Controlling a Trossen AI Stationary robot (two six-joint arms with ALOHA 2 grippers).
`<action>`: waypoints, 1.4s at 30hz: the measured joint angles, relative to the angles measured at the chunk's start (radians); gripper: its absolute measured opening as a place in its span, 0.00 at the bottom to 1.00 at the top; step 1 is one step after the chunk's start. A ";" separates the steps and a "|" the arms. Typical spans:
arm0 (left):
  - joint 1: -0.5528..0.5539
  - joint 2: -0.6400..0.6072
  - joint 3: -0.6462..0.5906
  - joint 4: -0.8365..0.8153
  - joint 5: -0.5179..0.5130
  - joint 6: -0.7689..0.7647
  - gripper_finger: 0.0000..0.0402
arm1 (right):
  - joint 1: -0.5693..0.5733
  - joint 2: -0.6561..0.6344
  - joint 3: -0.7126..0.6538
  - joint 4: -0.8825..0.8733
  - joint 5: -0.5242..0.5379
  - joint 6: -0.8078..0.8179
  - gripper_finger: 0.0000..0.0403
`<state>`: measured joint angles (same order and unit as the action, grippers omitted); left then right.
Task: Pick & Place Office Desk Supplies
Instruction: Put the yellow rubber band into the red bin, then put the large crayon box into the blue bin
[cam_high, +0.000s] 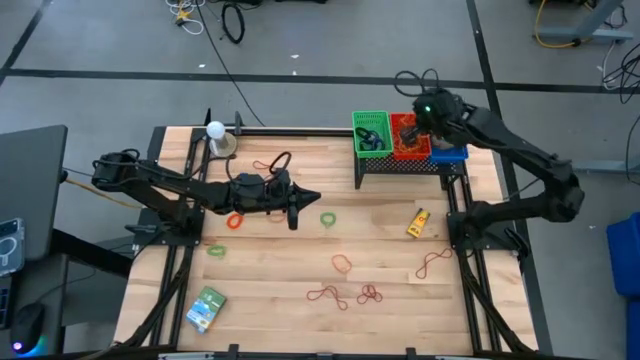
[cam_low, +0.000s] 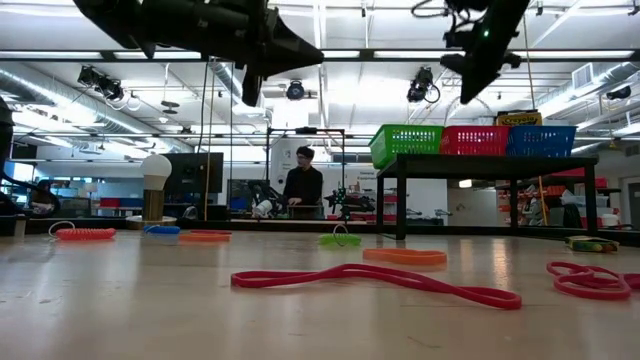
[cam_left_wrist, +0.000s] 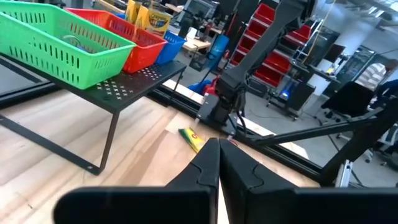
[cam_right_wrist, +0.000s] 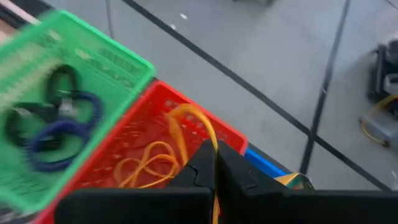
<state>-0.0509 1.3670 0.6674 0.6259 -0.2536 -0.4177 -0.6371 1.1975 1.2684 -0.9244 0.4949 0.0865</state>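
No readable text

We can't make out any txt, labels or nos. anywhere; print on the yellow crayon box (cam_left_wrist: 148, 17) and the green-blue packet (cam_high: 206, 308) is too small to read.

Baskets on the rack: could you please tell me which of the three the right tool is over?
The red basket, the middle one between green and blue; the right tool pinches an orange band above it.

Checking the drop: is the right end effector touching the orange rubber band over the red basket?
Touching. In the right wrist view the right end effector is shut on the orange rubber band, which loops out from between its fingers above the red basket.
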 joint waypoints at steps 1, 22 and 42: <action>0.000 0.000 0.000 0.000 -0.001 0.004 0.02 | -0.016 0.015 0.000 0.001 -0.001 -0.005 0.01; 0.001 0.000 0.000 -0.062 -0.046 -0.071 0.03 | -0.110 0.131 0.000 -0.086 -0.264 0.262 0.45; 0.003 0.000 0.002 -0.137 -0.046 -0.126 0.03 | 0.017 -0.103 -0.028 -0.035 -0.291 0.165 0.41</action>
<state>-0.0476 1.3674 0.6689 0.4891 -0.3000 -0.5437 -0.6204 1.0947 1.2407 -0.9594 0.2043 0.2512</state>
